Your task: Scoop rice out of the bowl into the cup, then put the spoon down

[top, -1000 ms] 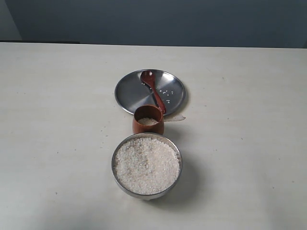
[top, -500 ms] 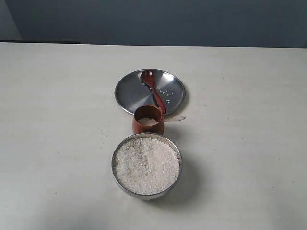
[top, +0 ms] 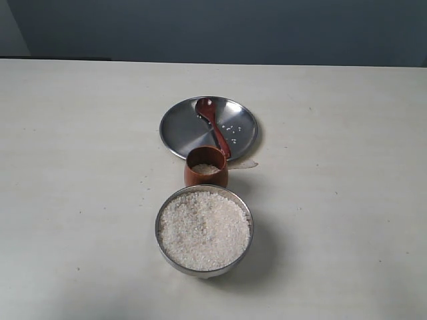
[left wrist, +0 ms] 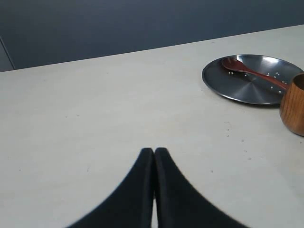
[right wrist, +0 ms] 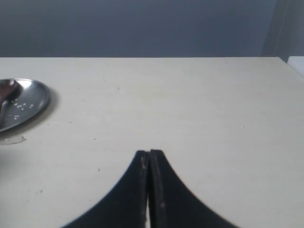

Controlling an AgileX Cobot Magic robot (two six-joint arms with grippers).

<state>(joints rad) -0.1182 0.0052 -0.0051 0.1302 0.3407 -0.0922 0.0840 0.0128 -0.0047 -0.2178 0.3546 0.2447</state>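
The steel bowl (top: 204, 263) stands near the front of the table, heaped with white rice (top: 203, 229). Just behind it is the small reddish-brown cup (top: 206, 175) with some rice inside; the cup (left wrist: 293, 105) also shows in the left wrist view. The wooden spoon (top: 212, 123) lies on the flat steel plate (top: 180, 123), head at the far side, with a few loose grains beside it. The spoon (left wrist: 251, 72) also lies in the left wrist view. My left gripper (left wrist: 154, 151) is shut and empty, apart from all objects. My right gripper (right wrist: 149, 152) is shut and empty too.
The steel plate (right wrist: 35, 102) shows at the edge of the right wrist view. A small pale scrap (top: 247, 164) lies on the table by the plate's near rim. A dark wall runs behind the table's far edge. Neither arm shows in the exterior view.
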